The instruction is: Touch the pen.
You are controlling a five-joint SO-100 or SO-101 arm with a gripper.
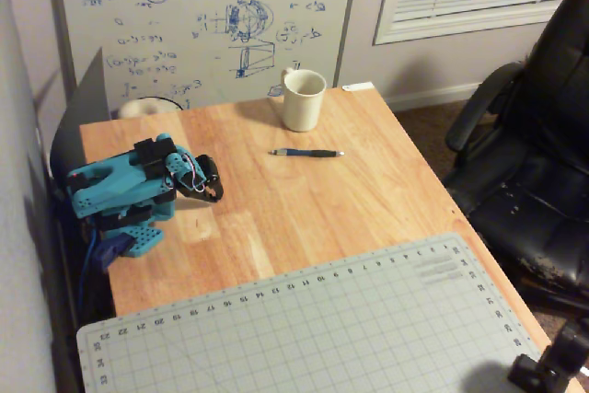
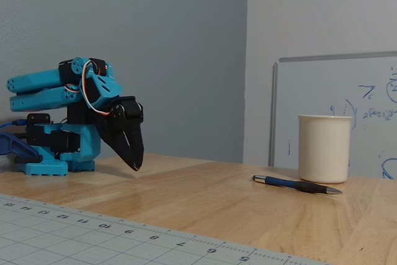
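The pen (image 1: 307,153) lies flat on the wooden table, blue rear part to the left and black grip to the right in the overhead view, just in front of the cream mug (image 1: 303,99). In the fixed view the pen (image 2: 296,185) lies in front of the mug (image 2: 324,149). My gripper (image 1: 214,192) is folded back at the blue arm's base at the table's left, well apart from the pen. In the fixed view the gripper (image 2: 135,167) points down, its tip just above the table, jaws together and empty.
A grey cutting mat (image 1: 304,329) covers the near part of the table. A whiteboard (image 1: 207,16) stands behind the table. A black office chair (image 1: 538,154) is at the right. A roll of tape (image 1: 147,108) lies at the back left.
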